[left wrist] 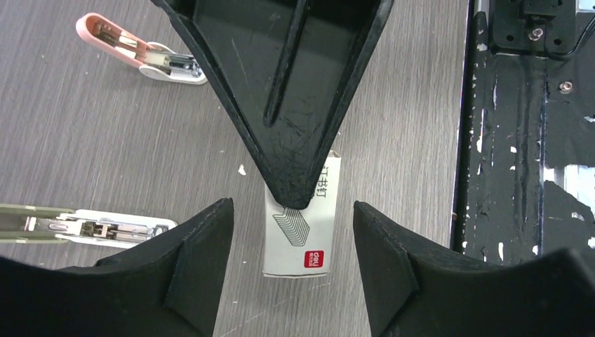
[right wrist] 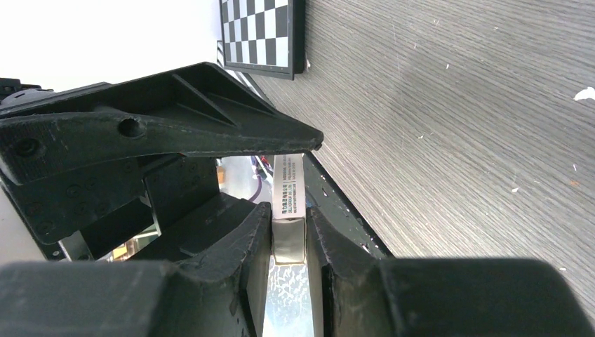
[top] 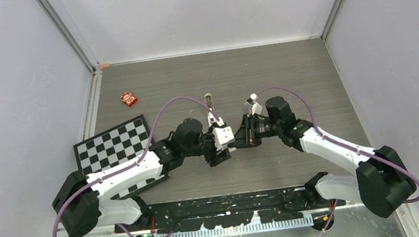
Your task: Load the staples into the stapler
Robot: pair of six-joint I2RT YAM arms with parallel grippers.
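A small white staple box [left wrist: 303,242] with a red logo hangs well above the table, and my right gripper [right wrist: 289,217] is shut on it; the box [right wrist: 288,184] sits pinched between its fingers. The staples themselves are hidden. My left gripper [left wrist: 291,208] is open, with one finger on each side of the box's free end and a gap on both sides. The two grippers meet at mid-table, left [top: 225,138] and right [top: 239,139]. The pale beige-green stapler [left wrist: 77,226] lies opened on the table, farther back [top: 209,100].
A pink stapler [left wrist: 133,53] lies opened on the table behind the right arm [top: 251,103]. A checkerboard [top: 115,144] lies at the left and a small red packet [top: 128,98] beyond it. The black base plate [left wrist: 519,140] runs along the near edge.
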